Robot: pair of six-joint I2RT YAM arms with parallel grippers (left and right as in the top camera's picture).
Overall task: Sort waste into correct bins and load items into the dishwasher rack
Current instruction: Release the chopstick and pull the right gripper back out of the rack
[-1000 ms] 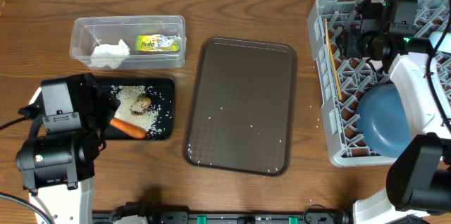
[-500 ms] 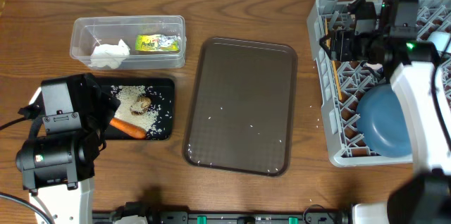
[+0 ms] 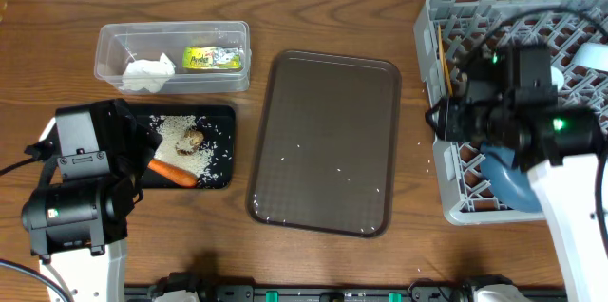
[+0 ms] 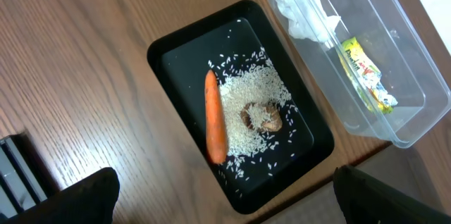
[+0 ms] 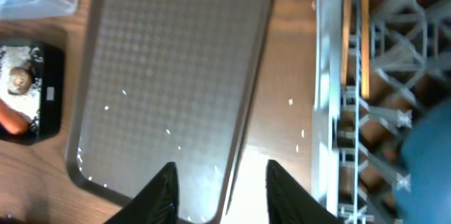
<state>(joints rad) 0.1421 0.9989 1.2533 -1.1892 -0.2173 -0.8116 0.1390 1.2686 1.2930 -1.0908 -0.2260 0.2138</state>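
My left end effector (image 4: 222,182) hangs with its fingers spread wide and nothing between them, above the near end of the black tray (image 4: 169,62). Just ahead of it lie the carrot (image 4: 215,115), the rice (image 4: 246,97) and the brown lump (image 4: 262,118). Farther ahead stands the clear tub (image 4: 409,90), holding the tissue (image 4: 304,14) and the wrapper (image 4: 366,76). My right end effector (image 5: 220,171) is partly open and empty, over the edge of the serving tray (image 5: 176,62), with bare table (image 5: 282,76) beside it. Beyond that strip is the rack (image 5: 328,76), with chopsticks (image 5: 354,34) along its near wall. A blurred blue shape there is probably the plate (image 5: 430,153).
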